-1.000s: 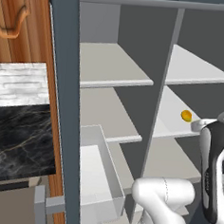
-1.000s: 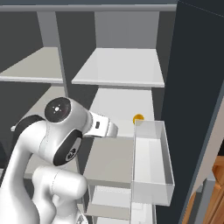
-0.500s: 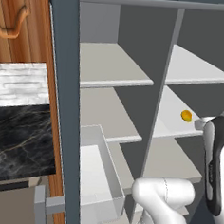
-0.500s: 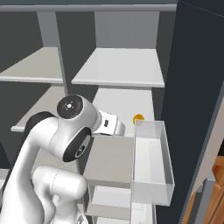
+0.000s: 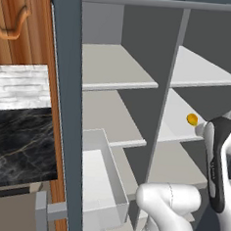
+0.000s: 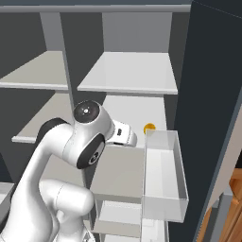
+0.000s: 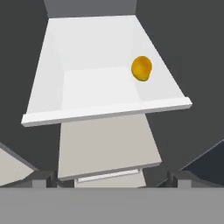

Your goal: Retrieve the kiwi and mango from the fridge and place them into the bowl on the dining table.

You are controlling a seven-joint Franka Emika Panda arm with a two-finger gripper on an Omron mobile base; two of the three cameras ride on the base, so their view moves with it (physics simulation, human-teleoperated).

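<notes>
Ahead of the wide-apart pincer, well apart from it, the small yellow-orange oval mango lies on a light grey shelf inside the open dark slate-grey fridge.

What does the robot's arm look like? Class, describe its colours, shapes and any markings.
The arm has glossy white, rounded shells with dark grey to black joints. One joint ends in a round black cap with a small pale ring at its centre. A long black panel runs along one white link and carries faint small lettering, too small to read.
</notes>
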